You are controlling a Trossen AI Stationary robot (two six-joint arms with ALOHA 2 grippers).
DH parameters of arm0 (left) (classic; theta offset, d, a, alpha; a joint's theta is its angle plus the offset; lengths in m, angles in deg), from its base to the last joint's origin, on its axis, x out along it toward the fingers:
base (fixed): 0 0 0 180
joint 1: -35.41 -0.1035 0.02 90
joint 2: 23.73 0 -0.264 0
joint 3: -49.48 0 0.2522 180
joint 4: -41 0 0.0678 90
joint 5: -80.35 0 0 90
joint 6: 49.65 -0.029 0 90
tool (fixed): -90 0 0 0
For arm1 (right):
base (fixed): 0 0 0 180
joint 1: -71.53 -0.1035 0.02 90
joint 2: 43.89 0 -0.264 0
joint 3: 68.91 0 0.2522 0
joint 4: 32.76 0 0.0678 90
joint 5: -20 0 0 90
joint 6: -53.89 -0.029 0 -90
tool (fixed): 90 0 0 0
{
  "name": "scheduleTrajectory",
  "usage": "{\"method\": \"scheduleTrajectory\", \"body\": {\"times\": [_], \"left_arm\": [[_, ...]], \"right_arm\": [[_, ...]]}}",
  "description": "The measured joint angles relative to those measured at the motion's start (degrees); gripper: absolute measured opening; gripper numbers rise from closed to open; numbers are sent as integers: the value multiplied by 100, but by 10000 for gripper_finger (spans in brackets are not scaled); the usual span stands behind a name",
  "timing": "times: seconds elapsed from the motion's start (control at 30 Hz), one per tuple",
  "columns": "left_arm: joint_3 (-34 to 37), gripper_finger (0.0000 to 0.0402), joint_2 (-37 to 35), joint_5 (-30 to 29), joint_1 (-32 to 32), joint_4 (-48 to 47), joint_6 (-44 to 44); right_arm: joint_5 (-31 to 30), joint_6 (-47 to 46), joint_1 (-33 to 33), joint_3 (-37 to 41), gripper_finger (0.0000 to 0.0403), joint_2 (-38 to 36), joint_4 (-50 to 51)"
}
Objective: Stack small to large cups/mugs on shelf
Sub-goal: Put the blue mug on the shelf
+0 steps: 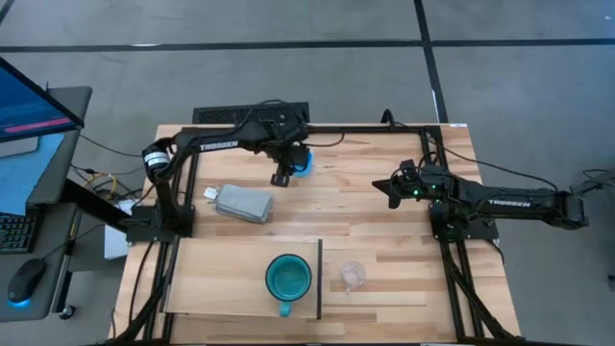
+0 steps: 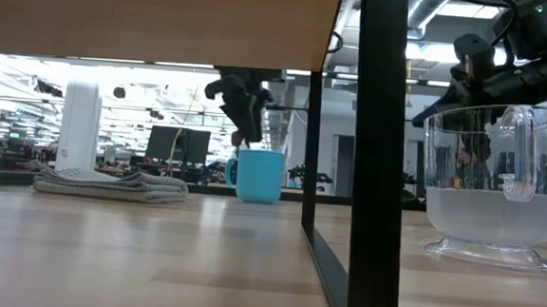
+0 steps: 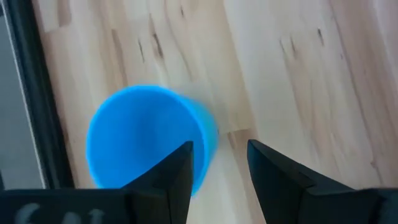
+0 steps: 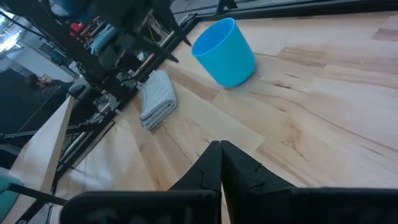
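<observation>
The teal mug (image 1: 287, 278) is already sitting on the shelf (image 1: 211, 279), while the clear cup (image 1: 353, 276) is standing just beside it and the blue mug (image 1: 304, 160) is waiting far back on the table. The left gripper (image 1: 282, 177) is hovering spread beside the blue mug, holding nothing, and the right gripper (image 1: 392, 189) is resting pressed together mid-table. So I judge two vessels are still remaining.

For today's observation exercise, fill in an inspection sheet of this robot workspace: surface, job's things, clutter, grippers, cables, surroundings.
Surface: light-wood table, bare between items.
Job's things: teal mug on the shelf; clear cup beside the shelf; blue mug at the far edge.
Clutter: folded grey cloth.
Grippers: left gripper open above the blue mug; right gripper shut, empty.
Cables: bundles along the arm frames.
Surroundings: monitor, keyboard, mouse at left.
</observation>
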Motion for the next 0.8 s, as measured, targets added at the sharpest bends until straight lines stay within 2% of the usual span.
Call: {"method": "scheduleTrajectory", "body": {"times": [0.27, 0.8], "left_arm": [[-1, 143, 234, -476, 63, 4, 6], [-1, 143, 234, -308, -46, 73, 152]], "right_arm": [[8, 0, -4, 0, 27, 2, -1], [17, 0, -4, 0, 27, 1, -1]]}}
